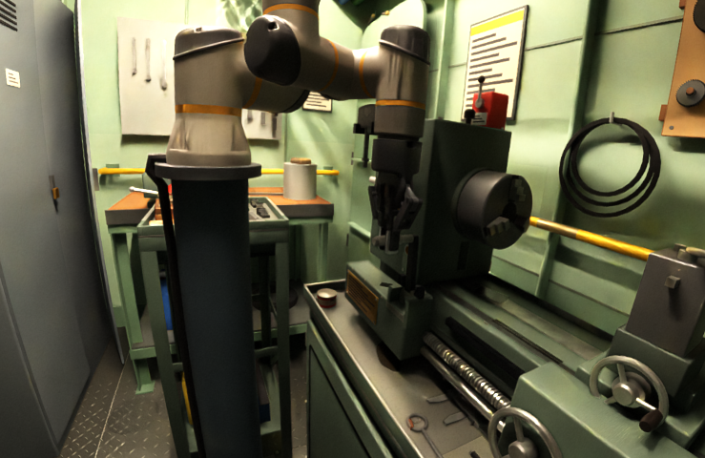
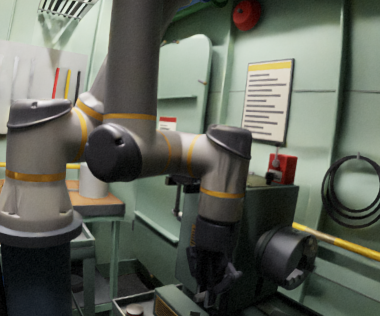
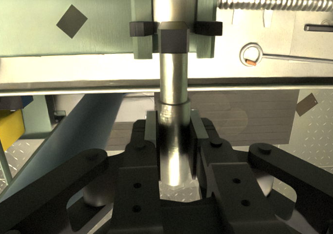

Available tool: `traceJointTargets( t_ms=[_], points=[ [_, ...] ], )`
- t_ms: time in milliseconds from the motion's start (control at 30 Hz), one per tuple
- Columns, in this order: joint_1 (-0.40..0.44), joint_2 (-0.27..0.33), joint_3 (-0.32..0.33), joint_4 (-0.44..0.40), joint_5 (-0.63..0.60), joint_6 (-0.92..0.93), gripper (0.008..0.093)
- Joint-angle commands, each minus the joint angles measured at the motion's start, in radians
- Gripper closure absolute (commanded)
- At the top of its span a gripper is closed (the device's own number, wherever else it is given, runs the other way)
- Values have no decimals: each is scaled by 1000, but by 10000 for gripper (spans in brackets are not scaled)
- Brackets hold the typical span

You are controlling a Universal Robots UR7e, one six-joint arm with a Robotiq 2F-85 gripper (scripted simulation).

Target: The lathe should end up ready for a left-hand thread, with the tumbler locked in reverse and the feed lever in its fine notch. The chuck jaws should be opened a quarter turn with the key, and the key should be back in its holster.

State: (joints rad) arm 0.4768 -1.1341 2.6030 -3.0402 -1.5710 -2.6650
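The chuck key (image 3: 173,110) is a steel rod with a dark square tip. It points down into the green holster bracket (image 3: 172,41) on the front of the headstock. My gripper (image 3: 173,154) is closed with its fingers clamped on the key's shaft. In the side camera the gripper (image 1: 392,229) hangs straight down at the headstock's left front, above the holster (image 1: 392,254). The chuck (image 1: 492,208) sits to the right, with its jaws facing along the bed. A red lever box (image 1: 489,108) stands on top of the headstock. I cannot make out the tumbler and feed lever positions.
The headstock face (image 1: 450,200) is right behind the gripper. The chip tray (image 1: 385,372) lies below, with a ring-ended tool (image 1: 418,424) and a small round tin (image 1: 326,297). The leadscrew (image 1: 464,372) runs to the carriage handwheels (image 1: 628,386). A bench (image 1: 223,210) stands behind the arm's pedestal.
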Motion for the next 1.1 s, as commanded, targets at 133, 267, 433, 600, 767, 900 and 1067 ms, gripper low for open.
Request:
traceJointTargets(
  t_ms=[133, 267, 433, 600, 767, 900, 1067],
  points=[
    [-9, 1, -12, 10, 0, -9, 934],
    [-17, 3, -22, 18, 0, -16, 934],
    [-25, 8, -34, 25, 0, -25, 934],
    [-33, 14, -45, 31, 0, -33, 934],
    [-40, 20, -56, 35, 0, -40, 934],
    [-45, 25, -64, 37, 0, -45, 934],
    [-50, 32, -72, 39, 0, -50, 934]
  ],
)
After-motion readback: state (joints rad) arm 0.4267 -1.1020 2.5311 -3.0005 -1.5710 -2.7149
